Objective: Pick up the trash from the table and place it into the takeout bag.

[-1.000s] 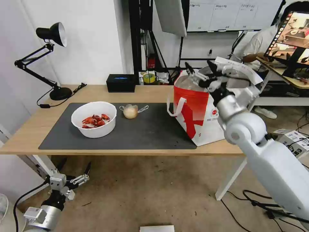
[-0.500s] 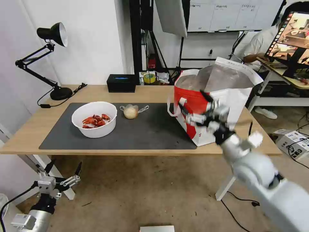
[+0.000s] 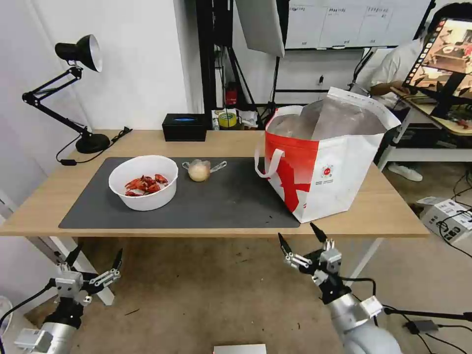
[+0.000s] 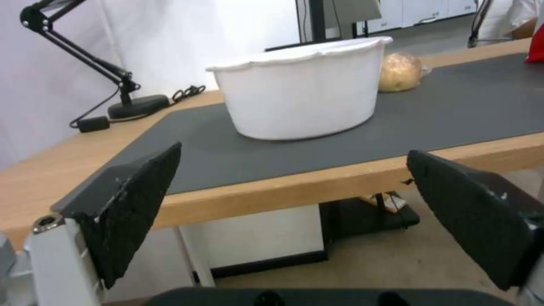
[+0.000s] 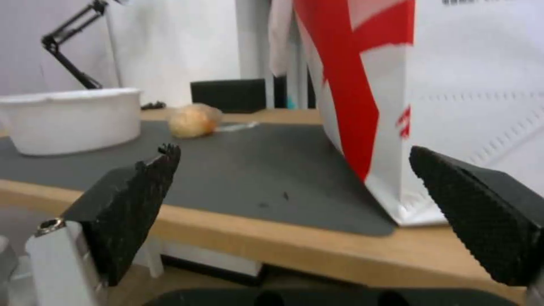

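The bowl (image 3: 143,182) sits on the worktop (image 3: 44,206) up and ahead of the nearer left tool (image 3: 94,268), both tools wide open, empty, right tool (image 3: 303,243) below the bag (image 3: 324,167)

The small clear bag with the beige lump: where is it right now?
In the head view, the small clear bag lies on the dark mat, between the white bowl to its left and the takeout bag to its right.

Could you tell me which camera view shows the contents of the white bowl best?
The head view: it looks down into the white bowl onto red shells. Both wrist views see its outer wall side-on, contents hidden.
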Robot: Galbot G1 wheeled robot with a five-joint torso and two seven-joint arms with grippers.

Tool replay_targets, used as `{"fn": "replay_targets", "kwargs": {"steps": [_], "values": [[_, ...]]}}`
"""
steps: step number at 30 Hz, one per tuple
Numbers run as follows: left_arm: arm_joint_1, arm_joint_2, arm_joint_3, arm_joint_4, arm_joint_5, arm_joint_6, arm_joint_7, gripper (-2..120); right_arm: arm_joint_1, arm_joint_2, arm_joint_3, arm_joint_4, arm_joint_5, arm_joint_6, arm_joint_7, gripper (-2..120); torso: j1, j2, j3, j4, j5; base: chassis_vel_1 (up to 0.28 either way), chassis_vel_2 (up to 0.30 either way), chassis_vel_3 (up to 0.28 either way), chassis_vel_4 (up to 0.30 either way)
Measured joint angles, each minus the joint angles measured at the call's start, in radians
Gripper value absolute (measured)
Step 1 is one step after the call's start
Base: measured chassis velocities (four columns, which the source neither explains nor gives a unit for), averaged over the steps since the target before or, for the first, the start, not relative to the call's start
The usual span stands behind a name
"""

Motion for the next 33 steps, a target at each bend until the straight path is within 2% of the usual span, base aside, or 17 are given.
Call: {"fn": "replay_targets", "kwargs": {"steps": [25,33], "values": [[-0.007,0.001,0.022,0.01,0.005,0.001,0.001,100,0.009,-0.011,-0.015,-0.012,0.001,-0.023,0.031,100,0.0,0.0,0.0,0.0,0.0,0.0,0.0,0.0,0.0],[-0.012,0.012,0.025,0.008,0.002,0.001,0.001,100,0.054,-0.032,-0.073,0.022,0.035,-0.094,0.057,100,0.0,0.0,0.0,0.0,0.0001,0.0,0.0,0.0,0.0]]}}
